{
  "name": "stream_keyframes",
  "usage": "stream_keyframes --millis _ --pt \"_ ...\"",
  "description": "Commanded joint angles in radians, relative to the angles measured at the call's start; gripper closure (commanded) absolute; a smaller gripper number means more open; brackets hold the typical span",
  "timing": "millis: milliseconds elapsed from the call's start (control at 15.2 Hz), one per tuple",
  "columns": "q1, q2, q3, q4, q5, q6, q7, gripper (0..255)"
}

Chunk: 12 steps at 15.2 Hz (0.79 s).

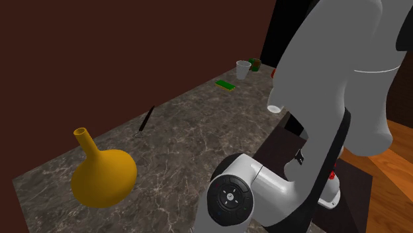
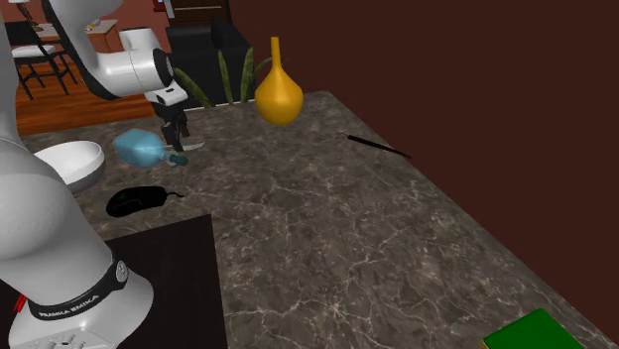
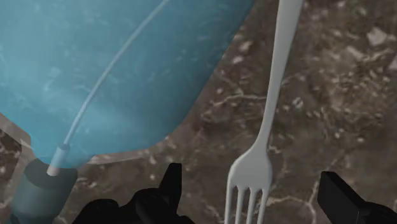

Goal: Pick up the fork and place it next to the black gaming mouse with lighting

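Countertop: dark veined stone [image 2: 327,228] runs across the second exterior view, with a brown wall behind it at the upper right.
Arm: the white arm [image 2: 124,69] comes in from the upper left of that frame and bends down toward the counter's left end.
Vase: a yellow long-necked vase [image 2: 278,94] stands at the top centre; from where I stand I can't see whether anything is in it.
Bowl: a white bowl [image 2: 69,164] sits at the left edge; its inside is hidden from this angle.
Bottle: a see-through blue bottle [image 2: 139,149] lies on its side just right of the bowl, with a dark cap and a thin pale tube running through it; I see no liquid.
Mouse: the black mouse [image 2: 134,201] rests at centre left, below the bottle; I can't make out any lighting on it.
Fork: the pale fork [image 3: 270,121] lies flat on the stone just beside the bottle, near the mouse but apart from it.
Pincer: the gripper [image 3: 251,181] hangs low over the tine end with its jaws spread wide, one on each side of the fork, touching nothing.
Done: by my reading, the approach and line-up.
Left: closing on the fork, lifting it, carrying it the short way to the mouse and setting it down.
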<state>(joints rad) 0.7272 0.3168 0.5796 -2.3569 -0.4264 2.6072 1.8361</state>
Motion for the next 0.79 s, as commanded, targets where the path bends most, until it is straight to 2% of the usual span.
stream_keyframes --millis 0,264,726 --pt "-0.001 -0.002 0.001 -0.002 0.001 0.000 -0.001 0" --pt "-0.066 -0.135 0.093 -0.009 0.161 -0.094 -0.113 0" --pt "-0.064 -0.135 0.091 -0.009 0.162 -0.094 -0.113 0"
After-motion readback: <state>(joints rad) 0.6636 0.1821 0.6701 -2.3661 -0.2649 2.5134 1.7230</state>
